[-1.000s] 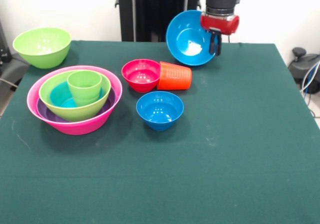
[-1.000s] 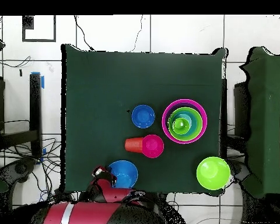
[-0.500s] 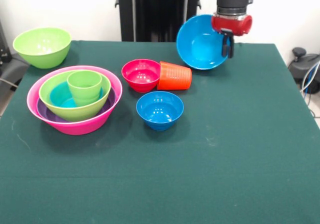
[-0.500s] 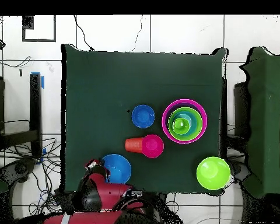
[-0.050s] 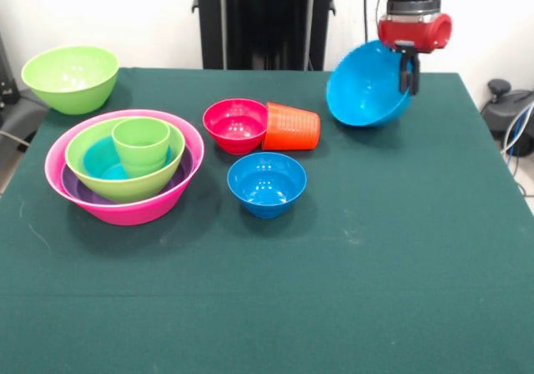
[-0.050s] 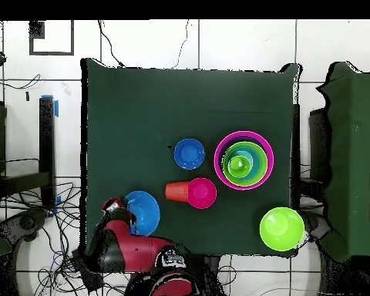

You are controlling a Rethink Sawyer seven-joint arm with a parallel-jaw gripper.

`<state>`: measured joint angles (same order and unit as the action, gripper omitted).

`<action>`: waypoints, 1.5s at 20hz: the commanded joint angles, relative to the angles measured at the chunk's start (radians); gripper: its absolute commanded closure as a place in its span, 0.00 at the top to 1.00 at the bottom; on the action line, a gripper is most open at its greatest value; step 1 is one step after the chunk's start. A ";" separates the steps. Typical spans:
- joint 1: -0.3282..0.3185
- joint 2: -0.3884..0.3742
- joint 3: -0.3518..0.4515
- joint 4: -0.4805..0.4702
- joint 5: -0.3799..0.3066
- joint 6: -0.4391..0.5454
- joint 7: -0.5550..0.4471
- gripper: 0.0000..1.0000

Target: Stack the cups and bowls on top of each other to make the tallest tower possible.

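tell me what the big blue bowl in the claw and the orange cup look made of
Large blue bowl, held at its rim by the claw: likely glossy plastic, judging by its smooth, even colour and soft sheen. Orange cup, lying on its side: probably plastic too, with moulded ribs and a duller finish.

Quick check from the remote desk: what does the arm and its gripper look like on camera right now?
The arm has glossy red shells with black joints. The wrist section is a dark grey cylinder ending in a rounded red collar. The gripper below it has short black fingers. A thin dark cable runs beside the wrist.
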<state>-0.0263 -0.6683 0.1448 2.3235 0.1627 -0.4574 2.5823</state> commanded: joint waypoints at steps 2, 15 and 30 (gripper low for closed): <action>0.047 -0.125 0.058 -0.026 0.112 0.172 0.167 0.00; 0.275 -0.017 -0.339 -0.009 0.121 0.164 -0.030 0.00; 0.352 0.089 -0.473 -0.009 0.064 0.307 -0.043 0.00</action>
<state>0.2716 -0.6751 -0.3015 2.3220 0.2424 -0.3349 2.5848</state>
